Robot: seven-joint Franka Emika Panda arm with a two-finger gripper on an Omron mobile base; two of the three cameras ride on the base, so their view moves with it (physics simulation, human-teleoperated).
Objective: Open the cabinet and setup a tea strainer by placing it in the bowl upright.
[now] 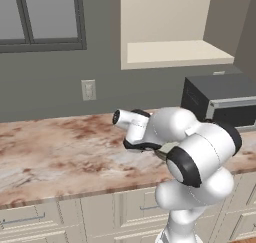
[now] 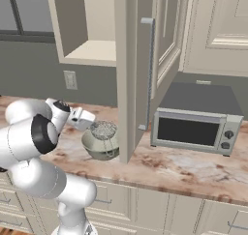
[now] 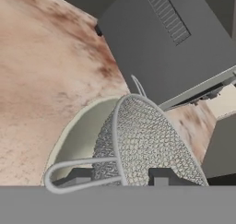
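Note:
The cabinet [image 2: 92,31] stands open, its raised-panel door [image 2: 167,45] swung out toward me with the bar handle [image 2: 151,69] facing front; the beige shelf [image 1: 175,52] is bare. Below the door's edge, the pale grey-green bowl [image 2: 100,146] sits on the counter. The tea strainer [image 2: 103,130] rests in it, mesh basket [image 3: 147,144] inside the bowl's rim [image 3: 76,131], its wire handle [image 3: 78,172] at the near side. My gripper [image 2: 89,119] reaches in from the left, just above the bowl. Its fingertips [image 3: 76,177] flank the strainer, and my gripper [image 3: 117,177] looks open around it.
A dark grey toaster oven [image 2: 193,127] stands on the marble counter [image 2: 184,166] right of the bowl, close behind it in the hand view [image 3: 170,48]. The open door hangs over the bowl's right side. A wall outlet [image 1: 88,89] and a window [image 1: 40,17] lie to the left.

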